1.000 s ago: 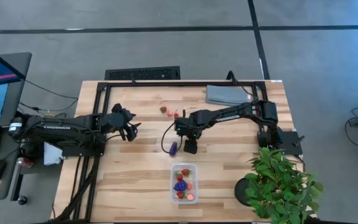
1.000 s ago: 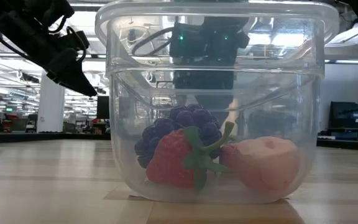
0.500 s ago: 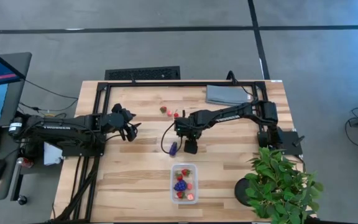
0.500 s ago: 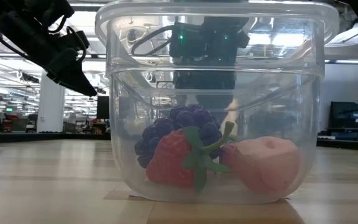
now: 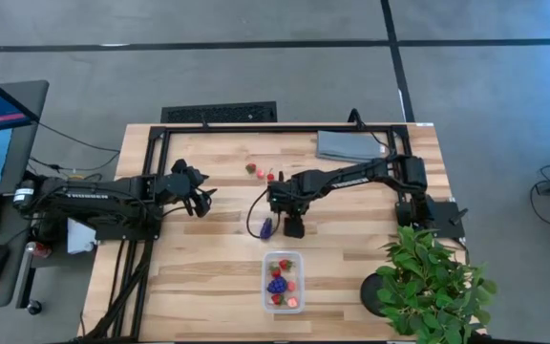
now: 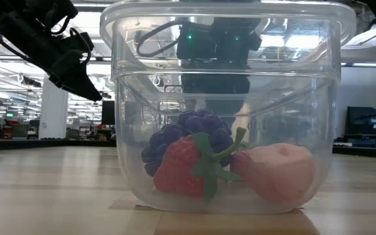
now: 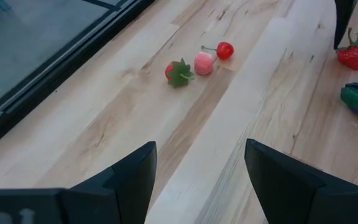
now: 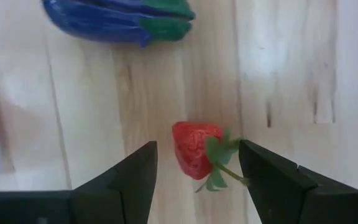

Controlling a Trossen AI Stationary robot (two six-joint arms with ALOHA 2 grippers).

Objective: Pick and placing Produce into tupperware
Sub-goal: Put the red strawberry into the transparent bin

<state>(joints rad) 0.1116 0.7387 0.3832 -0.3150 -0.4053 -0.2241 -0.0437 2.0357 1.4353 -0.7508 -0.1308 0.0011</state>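
Two arms are reaching over the bench [image 5: 351, 258]. The right pincer [image 8: 194, 171] is hovering near the middle of the bench with its fingers spread apart, and a red strawberry [image 8: 197, 149] is lying on the wood between them, untouched. A purple eggplant-like piece [image 8: 120, 18] is lying just beyond it. The left pincer [image 7: 197, 177] is waiting over the bench's left part, fingers apart and holding nothing, facing three small fruits [image 7: 197, 62] lying in a row. Nearer the front edge, the clear tub [image 6: 227, 104] is sitting with a purple berry cluster [image 6: 194, 134], a strawberry and a pink piece inside.
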